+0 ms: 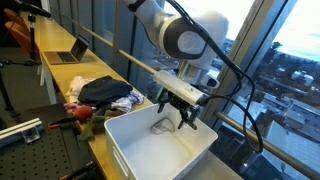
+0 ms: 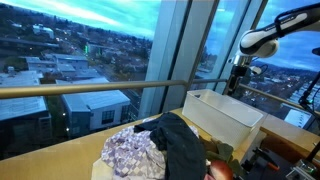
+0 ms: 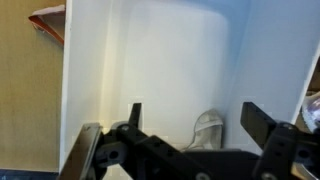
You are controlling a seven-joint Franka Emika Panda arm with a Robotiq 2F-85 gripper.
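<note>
The end effector (image 1: 178, 110) hangs wide open and empty over the white bin (image 1: 130, 150), just above a small pale cloth (image 3: 208, 132) crumpled on its floor, which looks light, soft and limp, best pinched at its raised, bunched middle.

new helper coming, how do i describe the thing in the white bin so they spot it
By the windows, a white bin stands beside a pile of clothes. Inside it, under the open gripper, lies a small pale grey cloth piece, the only thing in it.
</note>
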